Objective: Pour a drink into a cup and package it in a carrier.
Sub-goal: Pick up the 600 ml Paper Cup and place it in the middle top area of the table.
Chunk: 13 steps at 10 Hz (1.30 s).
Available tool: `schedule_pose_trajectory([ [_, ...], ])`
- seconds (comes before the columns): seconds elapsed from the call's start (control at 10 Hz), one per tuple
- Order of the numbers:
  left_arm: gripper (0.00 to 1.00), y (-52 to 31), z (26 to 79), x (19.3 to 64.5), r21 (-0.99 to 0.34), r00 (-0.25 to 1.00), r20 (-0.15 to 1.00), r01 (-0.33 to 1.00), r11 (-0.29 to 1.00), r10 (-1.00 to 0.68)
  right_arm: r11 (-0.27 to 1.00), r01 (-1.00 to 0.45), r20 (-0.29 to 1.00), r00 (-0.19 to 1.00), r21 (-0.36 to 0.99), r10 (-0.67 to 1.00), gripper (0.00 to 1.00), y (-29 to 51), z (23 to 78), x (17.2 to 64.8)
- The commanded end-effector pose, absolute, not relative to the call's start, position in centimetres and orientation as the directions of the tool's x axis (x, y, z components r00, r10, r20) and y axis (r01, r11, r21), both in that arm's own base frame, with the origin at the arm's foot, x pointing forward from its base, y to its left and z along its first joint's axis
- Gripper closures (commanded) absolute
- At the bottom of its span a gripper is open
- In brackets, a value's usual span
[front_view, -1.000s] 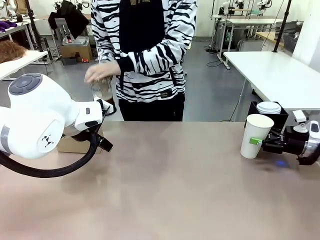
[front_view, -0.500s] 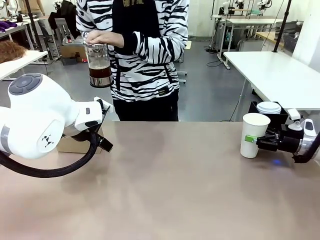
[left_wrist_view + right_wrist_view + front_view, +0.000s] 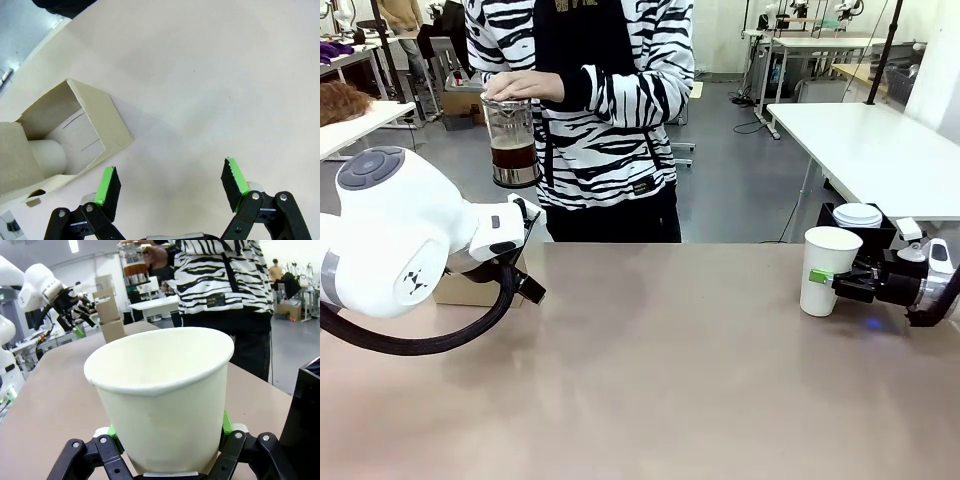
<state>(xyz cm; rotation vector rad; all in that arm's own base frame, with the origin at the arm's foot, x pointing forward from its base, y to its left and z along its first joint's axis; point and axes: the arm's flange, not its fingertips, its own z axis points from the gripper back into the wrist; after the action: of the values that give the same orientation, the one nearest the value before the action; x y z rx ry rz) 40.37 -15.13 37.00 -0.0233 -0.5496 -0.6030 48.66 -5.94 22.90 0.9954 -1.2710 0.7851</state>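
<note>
At the left of the beige worktop (image 3: pixel 670 380), our left claw (image 3: pixel 171 177) hangs released just beside the small brown cardboard carrier (image 3: pixel 95 125), likely ready to steady it. At the right, our right claw (image 3: pixel 170 432) is clenched on the tall white paper cup (image 3: pixel 830 268), keeping it upright for filling. At the far side, a person's hand (image 3: pixel 525 85) holds the clear glass pitcher (image 3: pixel 513 125) level from above, the dark reddish-brown drink (image 3: pixel 514 156) inside. The right wrist view shows green pads (image 3: pixel 226 424) on both sides of the cup's lower wall; the left wrist view shows the carrier's open compartment.
</note>
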Motion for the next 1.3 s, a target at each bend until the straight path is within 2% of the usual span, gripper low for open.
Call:
schedule_pose_trajectory([
  [0.0,0.00,-15.2,37.0,40.3,0.135,0.684,0.498,0.545,0.827,-0.533,0.420,-0.896,0.989,0.118,0.144,-0.087,0.20,-5.6,24.9,47.9],
  [0.3,0.00,-15.2,37.0,40.3,0.135,0.684,0.498,0.545,0.827,-0.533,0.455,-0.876,0.984,0.110,0.162,-0.139,0.20,-2.1,32.0,48.8],
  [0.6,0.00,-15.2,37.0,40.3,0.135,0.684,0.498,0.545,0.827,-0.533,0.418,-0.882,0.975,0.175,0.218,-0.140,0.20,5.5,34.9,55.1],
  [1.0,0.00,-15.2,37.0,40.3,0.135,0.684,0.498,0.545,0.827,-0.533,0.417,-0.881,0.975,0.196,0.222,-0.105,0.20,15.4,31.4,63.9],
  [1.2,0.00,-15.2,37.0,40.3,0.135,0.684,0.498,0.545,0.827,-0.533,0.433,-0.879,0.980,0.174,0.200,-0.100,0.20,17.6,27.9,66.2],
])
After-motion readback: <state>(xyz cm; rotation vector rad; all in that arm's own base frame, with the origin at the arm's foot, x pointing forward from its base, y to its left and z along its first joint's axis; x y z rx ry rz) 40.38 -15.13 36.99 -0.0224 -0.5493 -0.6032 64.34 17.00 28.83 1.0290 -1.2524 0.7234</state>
